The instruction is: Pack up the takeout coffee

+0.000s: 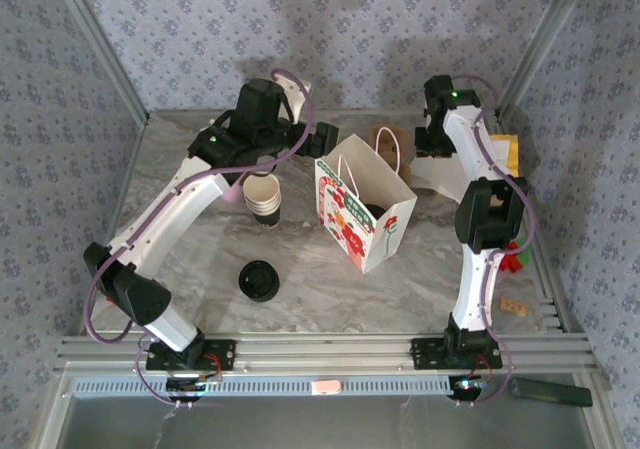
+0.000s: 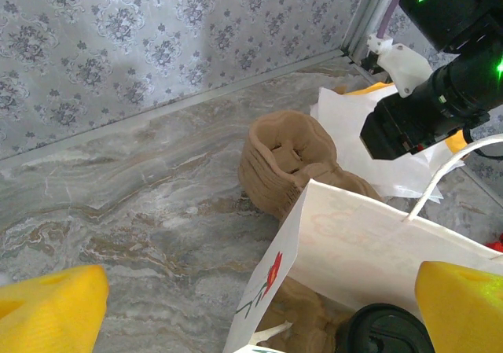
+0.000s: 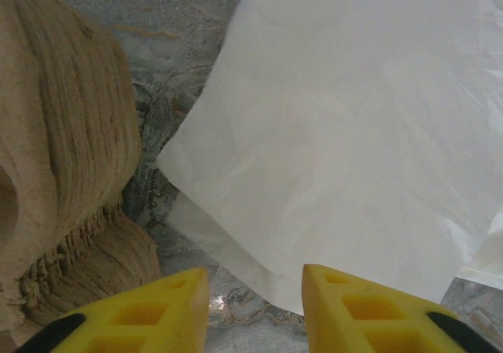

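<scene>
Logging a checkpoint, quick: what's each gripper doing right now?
Left gripper: wide open, holding nothing.
Right gripper: partly open, holding nothing.

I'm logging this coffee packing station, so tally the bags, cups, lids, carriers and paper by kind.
Flowered paper bag: 1
Lidded coffee, in the bag: 1
Stack of lidless cups: 1
Pile of black lids: 1
Stack of brown pulp carriers: 1
Heap of white paper: 1
Total: 6
</scene>
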Controlling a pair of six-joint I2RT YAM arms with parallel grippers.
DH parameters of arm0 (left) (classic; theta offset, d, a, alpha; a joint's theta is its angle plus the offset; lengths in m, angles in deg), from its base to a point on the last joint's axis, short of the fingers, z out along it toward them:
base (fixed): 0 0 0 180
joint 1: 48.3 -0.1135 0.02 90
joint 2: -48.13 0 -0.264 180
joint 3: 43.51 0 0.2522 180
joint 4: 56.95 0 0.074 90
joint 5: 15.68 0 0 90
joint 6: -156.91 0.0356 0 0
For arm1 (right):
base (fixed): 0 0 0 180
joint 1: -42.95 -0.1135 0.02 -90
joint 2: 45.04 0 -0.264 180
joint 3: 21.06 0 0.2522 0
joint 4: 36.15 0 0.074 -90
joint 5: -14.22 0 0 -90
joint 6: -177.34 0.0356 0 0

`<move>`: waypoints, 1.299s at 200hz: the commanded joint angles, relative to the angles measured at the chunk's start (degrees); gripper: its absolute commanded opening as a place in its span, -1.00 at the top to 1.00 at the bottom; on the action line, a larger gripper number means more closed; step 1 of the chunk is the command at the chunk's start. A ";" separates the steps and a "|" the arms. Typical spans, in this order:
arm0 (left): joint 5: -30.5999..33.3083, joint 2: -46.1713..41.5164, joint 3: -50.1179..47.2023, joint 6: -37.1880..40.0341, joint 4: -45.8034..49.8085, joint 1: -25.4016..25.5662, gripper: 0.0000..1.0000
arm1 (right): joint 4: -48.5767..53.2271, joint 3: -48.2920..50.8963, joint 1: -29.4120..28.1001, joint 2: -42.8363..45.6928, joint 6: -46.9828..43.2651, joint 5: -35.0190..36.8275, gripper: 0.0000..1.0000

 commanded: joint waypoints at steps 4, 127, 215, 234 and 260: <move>-1.17 -0.85 1.01 -0.29 -1.12 -0.21 -1.00 | -0.47 2.76 -0.95 4.03 -2.43 0.02 0.13; -1.38 -3.80 -0.39 -0.16 -1.47 -0.16 -0.99 | -4.39 27.63 -4.71 18.77 -22.26 21.47 -0.36; -0.90 -3.72 -0.57 0.39 -1.22 -0.20 -1.00 | -11.49 25.91 -6.89 10.37 -27.53 24.14 -0.54; -0.73 -3.57 -0.51 0.69 -1.14 -0.17 -0.99 | -12.67 25.97 -6.94 8.84 -28.14 24.54 -0.55; -0.73 -3.22 -0.35 0.66 -1.04 -0.18 -1.00 | -15.04 26.97 -6.55 7.99 -28.57 25.32 -0.56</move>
